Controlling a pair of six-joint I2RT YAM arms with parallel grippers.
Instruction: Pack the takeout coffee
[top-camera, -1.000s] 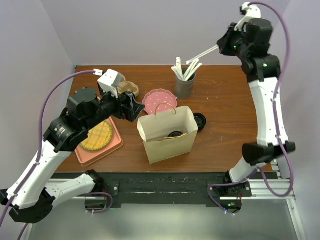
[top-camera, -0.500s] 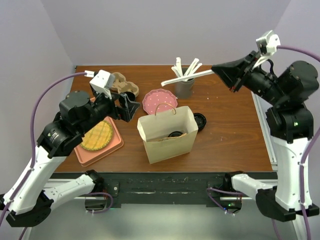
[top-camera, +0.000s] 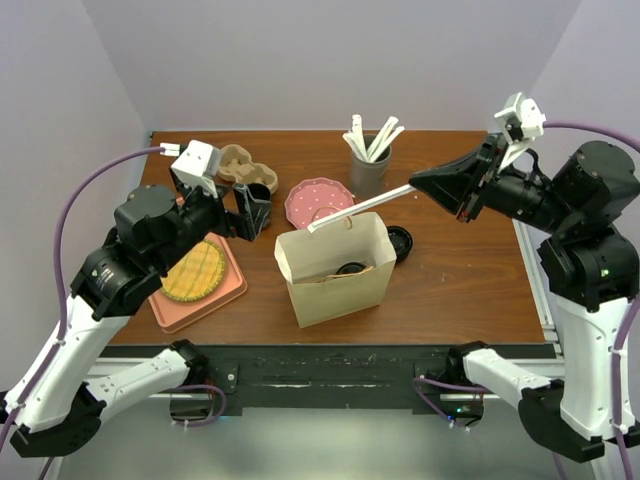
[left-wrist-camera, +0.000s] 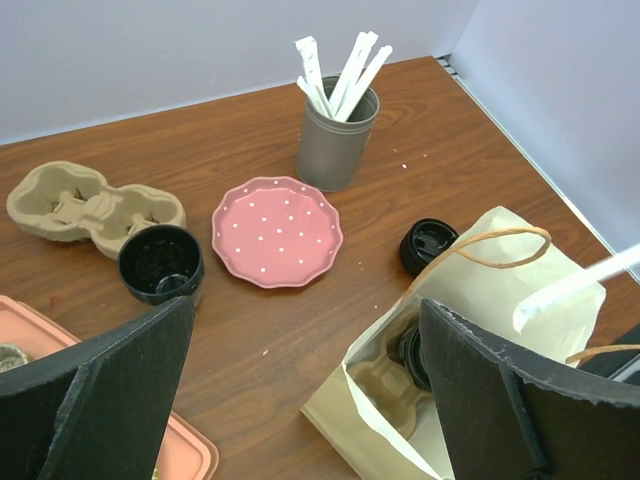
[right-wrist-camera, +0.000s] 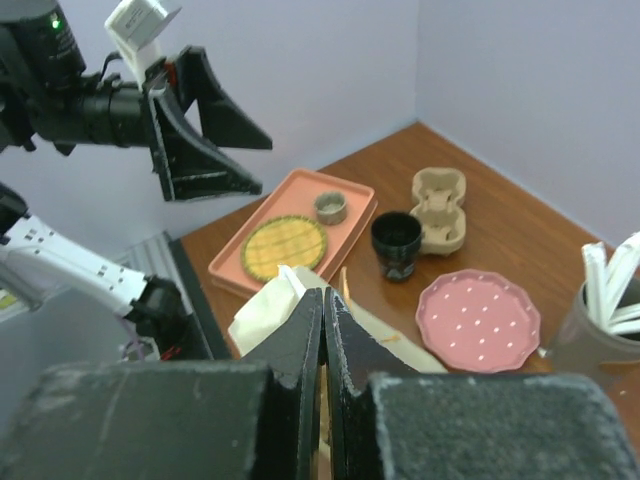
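Note:
A tan paper bag (top-camera: 335, 270) stands open at mid-table. Inside it sit a cardboard cup carrier (left-wrist-camera: 375, 375) and a black-lidded coffee cup (top-camera: 350, 268), partly hidden by the bag wall. My right gripper (top-camera: 415, 184) is shut on a white wrapped straw (top-camera: 355, 207), which slants down to the left with its tip over the bag's mouth. In the right wrist view the jaws (right-wrist-camera: 324, 300) are pressed together, and the straw's tip (right-wrist-camera: 290, 277) shows beyond them. My left gripper (top-camera: 252, 210) hangs wide open left of the bag (left-wrist-camera: 480, 300), holding nothing.
A grey tin of wrapped straws (top-camera: 368, 166) stands at the back. A pink dotted plate (top-camera: 318, 200), an empty black cup (left-wrist-camera: 160, 262) and a spare cardboard carrier (left-wrist-camera: 90, 205) lie behind the bag. A black lid (top-camera: 399, 241) lies at its right. An orange tray (top-camera: 222, 290) holds a waffle.
My right arm has moved toward the front of the table and slightly up, carrying the straw from above the tin to over the bag's mouth. The left gripper drew back slightly to the left, still open.

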